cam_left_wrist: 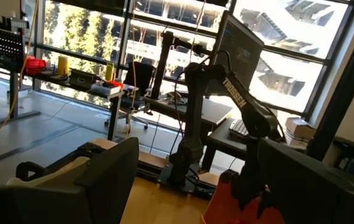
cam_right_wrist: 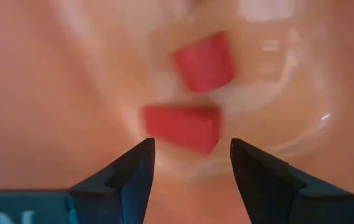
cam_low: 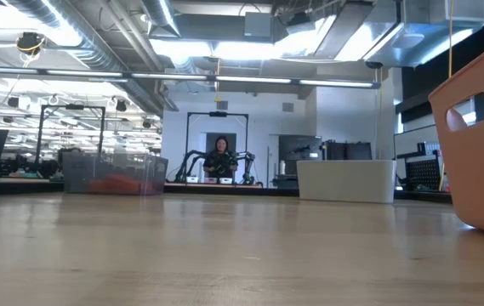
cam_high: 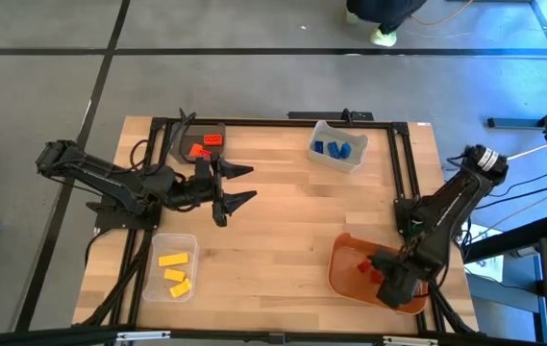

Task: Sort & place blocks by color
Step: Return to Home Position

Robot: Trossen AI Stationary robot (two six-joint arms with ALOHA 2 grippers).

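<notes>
Right gripper [cam_right_wrist: 191,152] occupies the near edge of the right wrist view. Its jaws stand apart with nothing between them.

1. Task items. Two small red plastic blocks lie directly ahead of the gap. The nearer red block [cam_right_wrist: 183,127] rests with its long axis across the gap. The farther red block [cam_right_wrist: 204,61] sits just beyond it, slightly turned. Both rest on the floor of the rounded orange plastic bin [cam_high: 345,252], which stands at the near right corner of the light wooden worktop [cam_high: 283,231].

2. Governing relation. The jaws hang over the bin interior, with the blocks below and ahead of them. Judgement: the release is done and a withdrawal is due. The retreat should go upward, away from the blocks, before any sideways travel; otherwise a finger may catch the bin wall.

3. Arms. The right arm is the nearer one. The left gripper [cam_high: 242,185] waits well apart, toward the worktop's left, jaws spread and empty.

4. Other sets. Yellow blocks [cam_high: 175,269] lie in the clear square bin [cam_high: 154,288]. Blue blocks [cam_high: 335,148] lie in the white bin [cam_high: 327,126]. Orange blocks [cam_high: 198,151] lie in the grey bin [cam_high: 179,144].

5. Markings. "TROSSEN" reads in white along the right arm [cam_left_wrist: 236,92] in the left wrist view. A white lettering fragment on the right gripper body cannot be read.
</notes>
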